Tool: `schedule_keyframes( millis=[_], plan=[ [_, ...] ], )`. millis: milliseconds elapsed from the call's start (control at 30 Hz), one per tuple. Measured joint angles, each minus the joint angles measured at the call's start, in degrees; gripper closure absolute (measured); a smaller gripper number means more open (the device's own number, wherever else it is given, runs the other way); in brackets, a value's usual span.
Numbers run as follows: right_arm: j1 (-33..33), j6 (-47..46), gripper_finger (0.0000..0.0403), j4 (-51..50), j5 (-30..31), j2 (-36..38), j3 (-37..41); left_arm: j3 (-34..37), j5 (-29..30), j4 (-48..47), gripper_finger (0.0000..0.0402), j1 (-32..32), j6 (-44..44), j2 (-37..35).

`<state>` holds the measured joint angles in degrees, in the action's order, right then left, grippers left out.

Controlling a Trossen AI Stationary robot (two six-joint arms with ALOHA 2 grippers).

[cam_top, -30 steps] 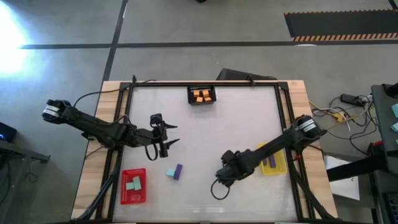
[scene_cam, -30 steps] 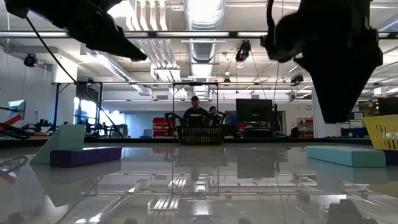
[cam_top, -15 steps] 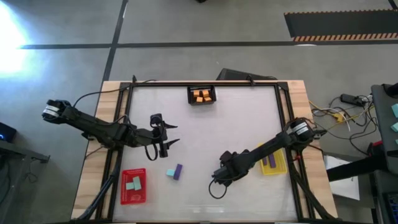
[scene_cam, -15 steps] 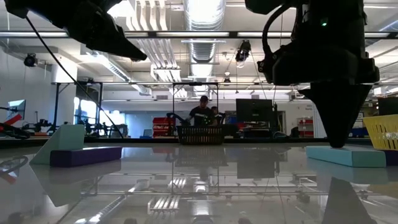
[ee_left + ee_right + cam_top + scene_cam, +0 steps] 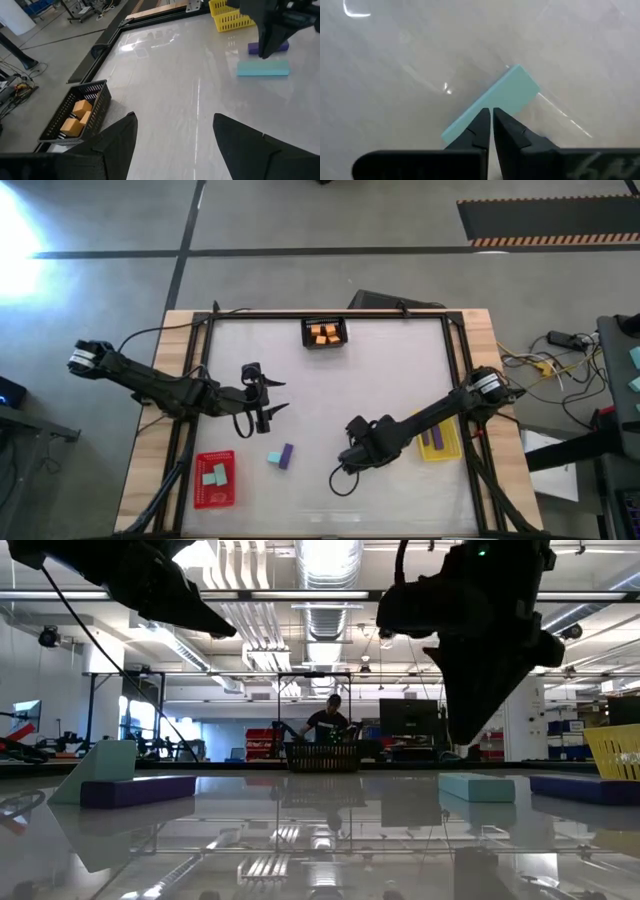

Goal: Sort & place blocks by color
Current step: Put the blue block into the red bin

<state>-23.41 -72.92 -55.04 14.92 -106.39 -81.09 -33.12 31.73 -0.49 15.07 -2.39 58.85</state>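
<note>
My right gripper (image 5: 350, 457) is shut, its tips hanging just above a long teal block (image 5: 492, 97) that lies flat on the table; the low view shows a gap between the tips (image 5: 466, 743) and that block (image 5: 476, 787). A purple block (image 5: 270, 47) lies flat just to the right of it. Another teal and purple pair (image 5: 281, 457) rests near the table's front left. My left gripper (image 5: 264, 408) hangs open over the left middle, holding nothing. Orange blocks (image 5: 325, 333) sit in the black basket.
The black basket (image 5: 325, 344) stands at the far edge. A red tray (image 5: 214, 493) with two teal blocks lies at the near left. A yellow tray (image 5: 441, 449) with two purple blocks sits at the right, under my right arm. A person stands far behind the table (image 5: 329, 720).
My right gripper has shut and gone toward the table's left edge, dipping down to the teal block and coming up again. That block now lies shifted leftward and turned in the low view, and the purple block shows beside it.
</note>
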Motion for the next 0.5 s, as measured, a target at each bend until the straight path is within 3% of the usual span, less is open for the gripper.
schedule_keyframes(
  millis=[133, 500],
  plan=[
    [0.12, -2.48, 0.0350, 0.00, -1.46, -0.28, -0.01, 0.00, 0.01, 0.03, 0.0158, 0.00, 0.02, 0.00],
    [0.05, -8.15, 0.0187, 0.19, -3.41, -0.51, 0.32, 0.00, 0.00, 0.01, 0.0158, 0.00, 0.13, 0.00]
  ],
)
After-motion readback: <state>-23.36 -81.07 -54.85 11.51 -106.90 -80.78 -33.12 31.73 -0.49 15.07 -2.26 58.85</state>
